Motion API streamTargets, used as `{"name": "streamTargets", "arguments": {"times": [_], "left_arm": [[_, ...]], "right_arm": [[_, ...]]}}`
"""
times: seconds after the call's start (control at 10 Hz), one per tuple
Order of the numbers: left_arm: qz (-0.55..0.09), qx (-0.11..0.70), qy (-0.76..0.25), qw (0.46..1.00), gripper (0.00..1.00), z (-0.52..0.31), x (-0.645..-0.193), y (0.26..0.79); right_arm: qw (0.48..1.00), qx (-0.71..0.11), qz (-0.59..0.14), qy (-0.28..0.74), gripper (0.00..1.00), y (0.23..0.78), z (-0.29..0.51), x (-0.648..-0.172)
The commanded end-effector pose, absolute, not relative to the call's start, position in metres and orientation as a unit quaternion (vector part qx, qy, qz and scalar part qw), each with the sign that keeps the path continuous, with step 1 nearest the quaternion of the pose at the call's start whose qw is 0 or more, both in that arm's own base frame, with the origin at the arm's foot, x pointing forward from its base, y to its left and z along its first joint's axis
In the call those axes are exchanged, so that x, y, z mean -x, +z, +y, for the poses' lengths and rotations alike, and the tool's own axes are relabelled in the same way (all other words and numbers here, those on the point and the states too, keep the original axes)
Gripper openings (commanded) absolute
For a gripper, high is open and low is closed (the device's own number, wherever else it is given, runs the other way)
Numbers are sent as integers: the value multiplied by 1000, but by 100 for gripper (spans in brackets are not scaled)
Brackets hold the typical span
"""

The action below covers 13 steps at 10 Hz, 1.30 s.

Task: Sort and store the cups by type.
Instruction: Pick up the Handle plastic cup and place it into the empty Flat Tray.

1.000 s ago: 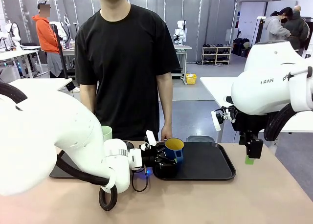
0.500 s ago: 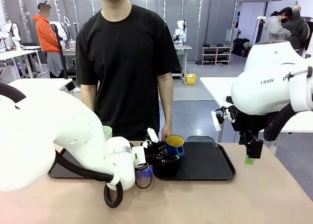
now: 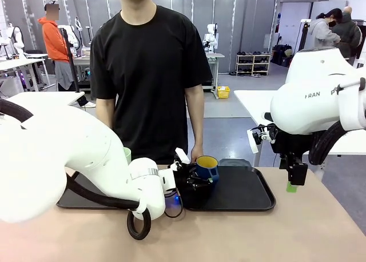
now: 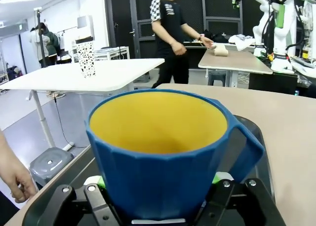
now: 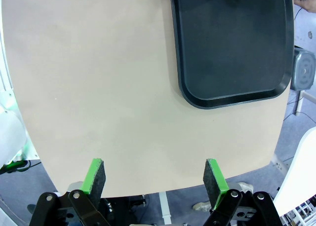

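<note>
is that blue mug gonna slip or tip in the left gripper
Probably stiff: the blue mug keeps its faceted shape between the left gripper pads. Its glossy tapering sides might slip. It looks empty, so likely light, though the handle may pull it sideways.

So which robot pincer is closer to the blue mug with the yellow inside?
The left pincer. It is shut on the dark blue, yellow-lined mug with a handle, over the black plastic tray. The right pincer hangs open, apart, past the tray's far right end.
</note>
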State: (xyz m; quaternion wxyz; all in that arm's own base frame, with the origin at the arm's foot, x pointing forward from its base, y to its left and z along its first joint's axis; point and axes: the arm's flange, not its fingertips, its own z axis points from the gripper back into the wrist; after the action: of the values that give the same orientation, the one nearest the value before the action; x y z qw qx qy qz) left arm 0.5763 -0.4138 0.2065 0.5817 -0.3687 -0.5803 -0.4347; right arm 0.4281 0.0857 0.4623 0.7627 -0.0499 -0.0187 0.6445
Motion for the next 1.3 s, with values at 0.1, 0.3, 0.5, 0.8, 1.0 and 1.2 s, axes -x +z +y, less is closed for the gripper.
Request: {"name": "streamTargets", "arguments": {"times": [0.1,0.3,0.5,0.8,1.0,1.2], "left_arm": [[-589,355,-421,591,71,-426,-575,196],[-586,356,-421,594,71,-428,-574,190],[-583,353,-420,599,71,-429,-572,186],[-587,346,-421,599,71,-427,-569,183],[-586,348,-420,599,71,-426,-565,181],[-583,352,-418,602,82,-424,-562,180]], "right_arm": [[764,53,-14,643,100,464,85,-428],[764,53,-14,643,100,464,85,-428],[764,53,-14,643,100,464,85,-428],[764,53,-14,643,100,464,85,-428],[764,53,-14,643,100,464,85,-428],[764,53,-14,643,100,464,85,-428]]}}
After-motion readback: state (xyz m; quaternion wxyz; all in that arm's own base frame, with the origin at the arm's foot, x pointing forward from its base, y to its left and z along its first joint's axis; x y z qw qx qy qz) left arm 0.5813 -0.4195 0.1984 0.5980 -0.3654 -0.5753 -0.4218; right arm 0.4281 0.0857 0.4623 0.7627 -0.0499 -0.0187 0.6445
